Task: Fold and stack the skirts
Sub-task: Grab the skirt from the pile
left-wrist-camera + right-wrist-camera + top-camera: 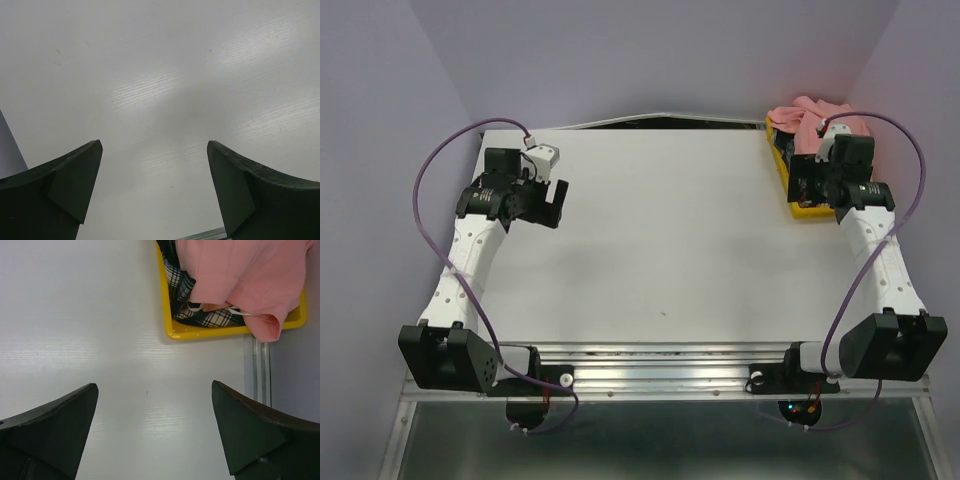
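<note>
Wide-spread black fingers (50, 435) frame the bottom of the right wrist view: the right gripper (154, 385) is fully open and holds nothing, hanging over the white table (660, 260) just short of the tray. Both skirts lie bunched in the yellow tray (210, 333) at the table's far right corner. The salmon-pink skirt (245, 275) is on top, spilling over the rim nearest the gripper. The plaid skirt (181, 287) lies beneath it, showing along the tray's left side and under the pink hem. A thin white loop peeps out between them, perhaps a tag or cord; it is too small to tell. Well apart, over the far left of the table, the left gripper (154, 142) hangs just as wide and just as empty.

Nothing is folded yet, so the step in hand looks like the first pick: fetching a skirt out of the tray. The next move probably calls for the right arm to reach forward and down onto the pink cloth, pinch it without catching the plaid beneath, and draw it to the middle of the table — where both arms can spread it flat.
</note>
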`<move>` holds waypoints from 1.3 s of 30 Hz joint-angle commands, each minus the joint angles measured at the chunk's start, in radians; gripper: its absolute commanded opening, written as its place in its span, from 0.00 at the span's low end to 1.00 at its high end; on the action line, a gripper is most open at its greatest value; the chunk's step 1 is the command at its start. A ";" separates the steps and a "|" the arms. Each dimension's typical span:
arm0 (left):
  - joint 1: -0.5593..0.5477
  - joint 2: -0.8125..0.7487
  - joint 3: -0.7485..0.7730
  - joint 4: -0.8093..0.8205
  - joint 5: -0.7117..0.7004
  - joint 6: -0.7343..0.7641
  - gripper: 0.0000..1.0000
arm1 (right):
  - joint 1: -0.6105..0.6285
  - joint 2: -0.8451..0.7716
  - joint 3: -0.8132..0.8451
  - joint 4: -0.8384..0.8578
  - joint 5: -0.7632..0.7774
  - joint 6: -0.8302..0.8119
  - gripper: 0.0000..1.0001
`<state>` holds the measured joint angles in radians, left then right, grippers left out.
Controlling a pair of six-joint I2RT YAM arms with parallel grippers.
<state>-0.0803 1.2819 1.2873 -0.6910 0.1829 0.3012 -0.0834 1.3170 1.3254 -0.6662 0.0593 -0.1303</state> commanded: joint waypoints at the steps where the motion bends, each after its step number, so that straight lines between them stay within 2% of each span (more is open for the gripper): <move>1: -0.018 -0.007 0.046 0.018 0.012 -0.014 0.99 | 0.004 0.002 -0.009 0.117 0.111 0.014 1.00; 5: -0.018 -0.007 0.052 0.012 0.012 -0.013 0.99 | -0.027 0.042 -0.029 0.160 0.181 0.021 0.98; 10: -0.019 0.007 0.058 -0.008 0.018 -0.010 0.99 | -0.136 0.111 -0.032 0.250 0.136 0.034 0.95; 24: -0.027 0.033 0.050 0.001 0.024 -0.011 0.99 | -0.231 0.479 0.185 0.303 0.071 0.104 0.87; 33: -0.029 0.017 -0.002 0.025 0.000 0.016 0.99 | -0.240 0.628 0.345 0.303 -0.012 0.166 0.85; 34: -0.029 0.017 -0.008 0.027 0.000 0.016 0.99 | -0.240 0.642 0.375 0.301 -0.015 0.170 0.84; 39: -0.029 0.022 -0.011 0.031 0.000 0.019 0.99 | -0.240 0.734 0.454 0.277 -0.021 0.173 0.63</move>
<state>-0.1043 1.3254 1.2812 -0.6846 0.1833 0.3084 -0.3195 2.0102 1.6878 -0.4175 0.0620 0.0212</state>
